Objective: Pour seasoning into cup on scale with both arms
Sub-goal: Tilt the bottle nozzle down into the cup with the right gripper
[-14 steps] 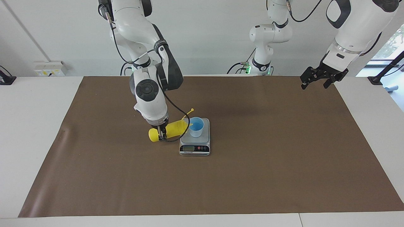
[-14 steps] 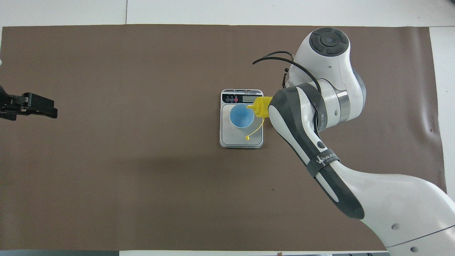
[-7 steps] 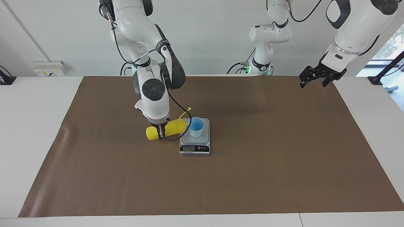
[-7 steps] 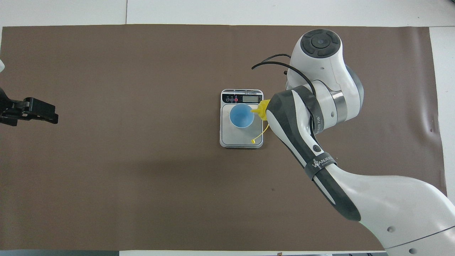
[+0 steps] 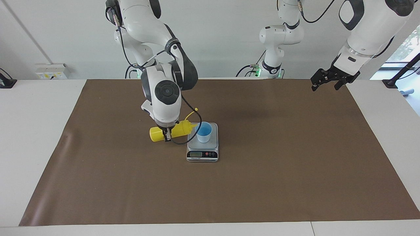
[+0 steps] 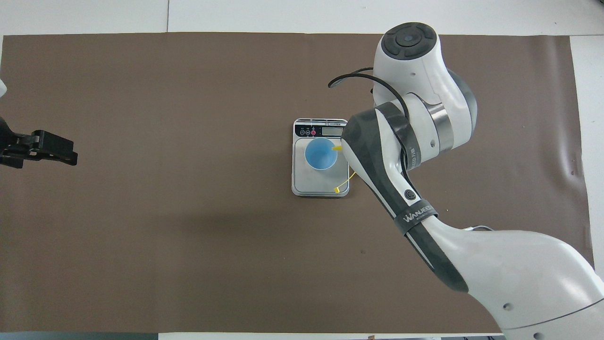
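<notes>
The right pincer (image 5: 167,135), seen from across the table, is clamped shut round the middle of the bottle (image 5: 170,131). It holds the bottle on its side in the air just beside the scale (image 5: 202,147), nozzle at the rim of the cup (image 5: 203,131). The cup stands on the scale's plate, and the scale sits on the brown mat (image 5: 262,183) near the table's middle. The left pincer (image 5: 329,79) hangs with jaws spread and nothing in them, over the mat's edge at the left arm's end, waiting.

From overhead, the right arm (image 6: 401,156) covers nearly all of the bottle; only the nozzle (image 6: 336,148) shows, over the cup's (image 6: 321,154) rim. The cap tether (image 6: 343,183) dangles over the scale's (image 6: 306,182) plate. The left pincer (image 6: 52,150) is over the mat's (image 6: 165,236) edge, well apart from the scale.
</notes>
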`<action>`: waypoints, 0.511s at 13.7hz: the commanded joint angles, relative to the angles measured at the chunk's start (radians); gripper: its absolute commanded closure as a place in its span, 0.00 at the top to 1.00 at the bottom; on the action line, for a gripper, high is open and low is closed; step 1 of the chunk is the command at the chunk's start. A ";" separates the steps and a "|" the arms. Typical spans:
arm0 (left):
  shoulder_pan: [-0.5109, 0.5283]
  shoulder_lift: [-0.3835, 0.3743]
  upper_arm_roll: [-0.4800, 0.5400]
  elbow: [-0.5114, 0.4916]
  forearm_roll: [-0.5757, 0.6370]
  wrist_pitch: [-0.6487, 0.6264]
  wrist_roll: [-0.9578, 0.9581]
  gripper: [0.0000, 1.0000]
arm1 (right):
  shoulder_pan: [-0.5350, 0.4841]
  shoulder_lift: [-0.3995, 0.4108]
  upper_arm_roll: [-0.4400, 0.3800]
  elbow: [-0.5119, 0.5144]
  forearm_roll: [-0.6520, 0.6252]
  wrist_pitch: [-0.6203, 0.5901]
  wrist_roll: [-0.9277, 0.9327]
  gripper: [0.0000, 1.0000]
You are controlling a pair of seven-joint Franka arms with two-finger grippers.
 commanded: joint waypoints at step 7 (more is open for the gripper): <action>0.010 -0.020 0.000 -0.022 -0.011 -0.008 0.011 1.00 | 0.027 0.026 0.001 0.058 -0.102 -0.040 0.033 0.00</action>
